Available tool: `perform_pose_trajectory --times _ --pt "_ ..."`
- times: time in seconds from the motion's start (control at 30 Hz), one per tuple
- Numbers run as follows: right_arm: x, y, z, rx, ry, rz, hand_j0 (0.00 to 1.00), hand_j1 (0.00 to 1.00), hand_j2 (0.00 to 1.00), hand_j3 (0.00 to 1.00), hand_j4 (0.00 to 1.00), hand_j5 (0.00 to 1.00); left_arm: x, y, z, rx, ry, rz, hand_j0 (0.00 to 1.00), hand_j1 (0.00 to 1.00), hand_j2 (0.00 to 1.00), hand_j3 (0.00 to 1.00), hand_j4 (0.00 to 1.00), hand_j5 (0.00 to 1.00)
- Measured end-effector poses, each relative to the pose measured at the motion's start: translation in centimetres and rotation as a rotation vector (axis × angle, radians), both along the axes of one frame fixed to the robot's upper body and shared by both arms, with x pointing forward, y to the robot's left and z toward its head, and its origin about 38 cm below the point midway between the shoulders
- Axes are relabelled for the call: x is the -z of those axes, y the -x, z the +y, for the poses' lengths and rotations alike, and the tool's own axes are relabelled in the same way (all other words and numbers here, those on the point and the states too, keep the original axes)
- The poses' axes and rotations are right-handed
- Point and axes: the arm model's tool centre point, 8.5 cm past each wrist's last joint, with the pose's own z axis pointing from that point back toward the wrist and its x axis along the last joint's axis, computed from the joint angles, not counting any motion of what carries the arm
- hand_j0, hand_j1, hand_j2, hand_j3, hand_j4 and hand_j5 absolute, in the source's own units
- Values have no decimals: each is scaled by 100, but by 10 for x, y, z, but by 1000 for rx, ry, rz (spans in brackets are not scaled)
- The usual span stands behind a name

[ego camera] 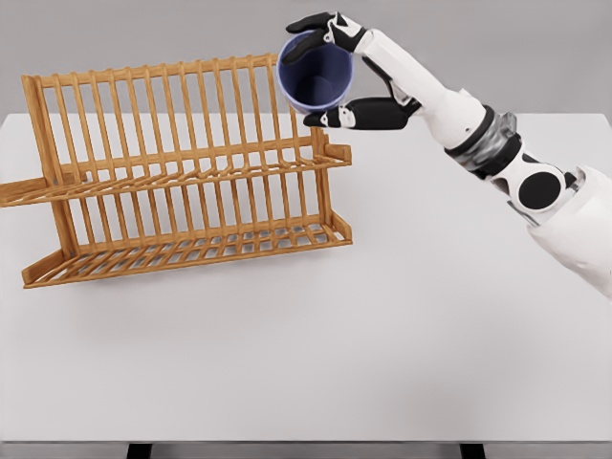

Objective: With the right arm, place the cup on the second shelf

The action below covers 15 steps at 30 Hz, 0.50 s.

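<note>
A blue-purple cup (315, 74) is held in the air, tipped so that its open mouth faces me. My right hand (337, 72) is shut on it, with fingers over its top rim and thumb under its lower side. The cup hangs just above the right end of the wooden two-tier dish rack (182, 172), over the upper shelf (239, 164). The lower shelf (191, 251) sits near the table. My left arm is out of view.
The rack stands on the left half of a white table (382, 325). A short wooden stub (19, 191) sticks out from the rack's left side. My right forearm (478, 139) reaches in from the right edge.
</note>
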Motion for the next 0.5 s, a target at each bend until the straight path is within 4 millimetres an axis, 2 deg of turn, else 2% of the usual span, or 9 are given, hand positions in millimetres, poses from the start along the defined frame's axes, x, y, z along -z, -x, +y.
perform_pose_trajectory --times 0.27,0.5 --pt "13 3 22 -32 12 6 61 61 61 61 61 61 0 0 0 0 0 0 100 100 100 100 100 100" --pt "25 4 31 -41 34 11 62 62 62 62 62 62 0 0 0 0 0 0 100 100 100 100 100 100"
